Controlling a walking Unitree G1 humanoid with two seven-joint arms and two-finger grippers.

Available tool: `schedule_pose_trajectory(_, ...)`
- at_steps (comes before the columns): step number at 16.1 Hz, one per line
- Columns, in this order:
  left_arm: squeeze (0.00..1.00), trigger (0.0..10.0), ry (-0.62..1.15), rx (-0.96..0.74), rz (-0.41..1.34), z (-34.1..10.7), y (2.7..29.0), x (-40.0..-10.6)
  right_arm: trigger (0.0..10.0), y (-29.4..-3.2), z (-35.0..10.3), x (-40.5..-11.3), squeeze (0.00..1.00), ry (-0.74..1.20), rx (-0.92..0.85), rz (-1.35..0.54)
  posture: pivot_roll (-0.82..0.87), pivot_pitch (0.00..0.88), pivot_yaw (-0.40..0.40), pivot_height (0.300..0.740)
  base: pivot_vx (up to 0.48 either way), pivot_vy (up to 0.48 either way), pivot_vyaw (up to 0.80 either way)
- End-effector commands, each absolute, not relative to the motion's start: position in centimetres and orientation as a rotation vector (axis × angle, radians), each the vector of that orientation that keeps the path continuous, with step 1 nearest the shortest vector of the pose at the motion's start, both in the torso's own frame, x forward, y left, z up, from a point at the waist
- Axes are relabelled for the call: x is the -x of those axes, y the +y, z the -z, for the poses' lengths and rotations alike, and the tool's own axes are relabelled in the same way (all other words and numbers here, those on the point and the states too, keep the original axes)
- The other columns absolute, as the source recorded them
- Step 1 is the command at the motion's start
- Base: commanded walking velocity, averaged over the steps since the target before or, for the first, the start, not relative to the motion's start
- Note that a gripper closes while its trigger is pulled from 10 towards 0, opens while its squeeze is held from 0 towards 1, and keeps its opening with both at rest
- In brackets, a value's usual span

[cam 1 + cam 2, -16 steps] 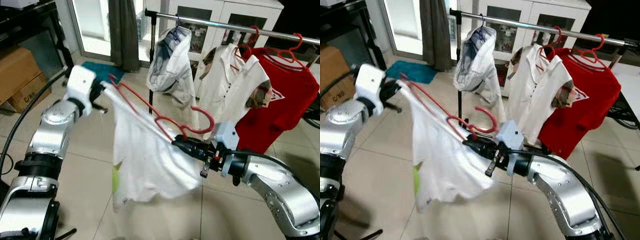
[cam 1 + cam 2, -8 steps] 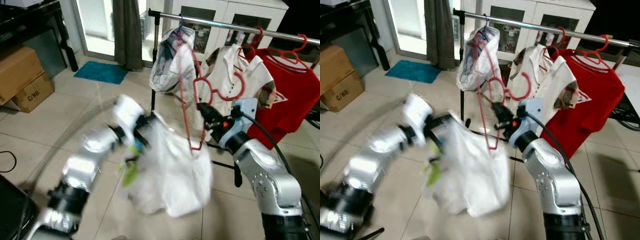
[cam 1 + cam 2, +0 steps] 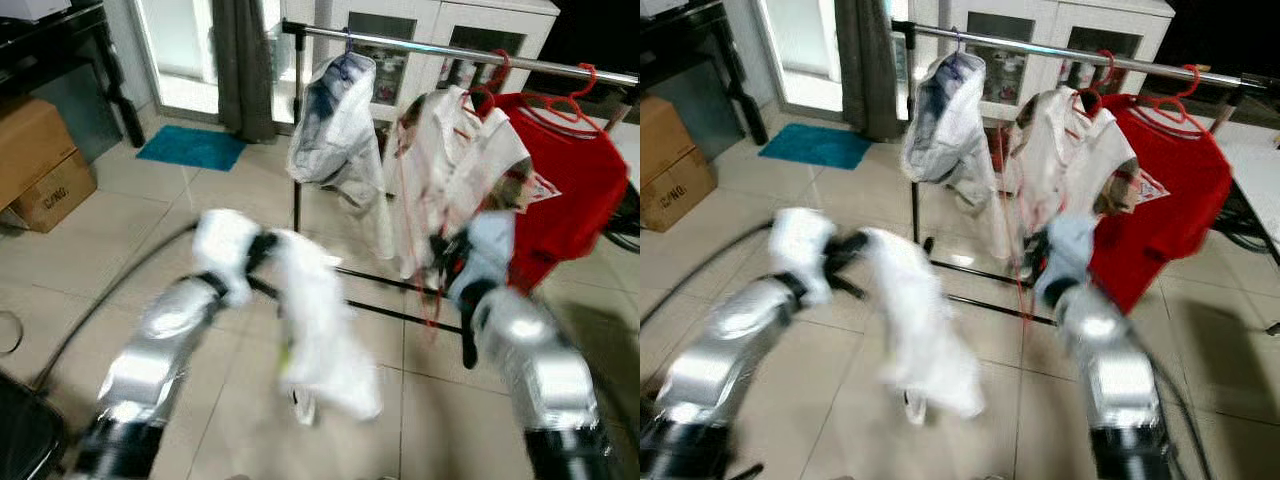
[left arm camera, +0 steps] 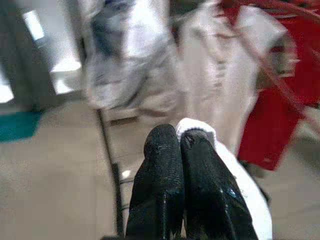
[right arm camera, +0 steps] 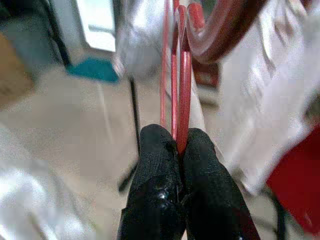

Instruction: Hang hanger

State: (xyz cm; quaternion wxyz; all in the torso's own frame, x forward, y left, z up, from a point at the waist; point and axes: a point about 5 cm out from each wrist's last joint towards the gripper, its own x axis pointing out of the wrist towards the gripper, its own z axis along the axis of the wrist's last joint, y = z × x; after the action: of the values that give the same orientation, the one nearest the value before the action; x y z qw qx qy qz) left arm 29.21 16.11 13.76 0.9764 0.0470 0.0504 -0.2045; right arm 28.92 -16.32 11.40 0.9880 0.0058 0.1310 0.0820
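The right gripper (image 5: 177, 145) had its 2 black fingers (image 5: 155, 170) pinched together on the thin wires of the red hanger (image 5: 180, 75), whose thick curved hook rose just above the fingertips. In the head views that gripper (image 3: 445, 255) was raised at about 3 o'clock from the picture's middle, in front of the white collared shirt (image 3: 450, 170) (the whole arm was badly blurred), and a faint red line of the hanger ran downward from it.

The left gripper (image 4: 181, 145) had its fingers (image 4: 160, 170) pressed shut on a fold of the white garment (image 4: 240, 180), a rim of white cloth poking out at the tips. From the head camera the left gripper (image 3: 262, 248) sat near the picture's middle, and the white garment (image 3: 320, 330) hung from it toward 6 o'clock, smeared by blur.

At 12 o'clock stood the clothes rail (image 3: 420, 45), a silver bar on a dark upright post. On it hung 3 pieces: a pale grey-white garment (image 3: 335, 130) nearest the post, the white collared shirt in the middle, and a red shirt (image 3: 570, 190) at 2 o'clock on its own red hanger.

A teal mat (image 3: 190, 147) lay on the tiled floor (image 3: 130, 210) at 10 o'clock, and cardboard boxes (image 3: 40, 160) stood at 9 o'clock.
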Motion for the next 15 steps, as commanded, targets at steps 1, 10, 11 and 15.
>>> schedule_pose_trajectory(1,0.00,10.0,0.107,-0.089,0.355,-13.8,16.4,-28.9,10.0,-17.7,-11.3,-28.5,0.00,0.274,0.050,-0.069,-0.09,0.000,-0.061,0.740,0.000,0.000,-0.80)
schedule_pose_trajectory(10,0.00,10.0,0.122,-0.027,0.354,-13.7,14.4,-28.5,10.0,-18.3,-11.3,-26.9,0.00,0.261,-0.054,-0.002,-0.11,0.000,-0.005,0.740,0.000,0.000,-0.80)
schedule_pose_trajectory(11,0.00,10.0,0.127,-0.033,0.352,-13.7,14.5,-28.5,10.0,-18.2,-11.4,-26.9,0.00,0.248,-0.055,-0.006,-0.11,0.000,-0.004,0.740,0.000,0.000,-0.79)
schedule_pose_trajectory(15,0.00,10.0,0.132,-0.081,0.345,-13.9,14.7,-28.3,10.0,-17.5,-11.8,-27.3,0.00,0.212,-0.033,-0.038,-0.08,0.000,-0.028,0.740,0.000,0.000,-0.80)
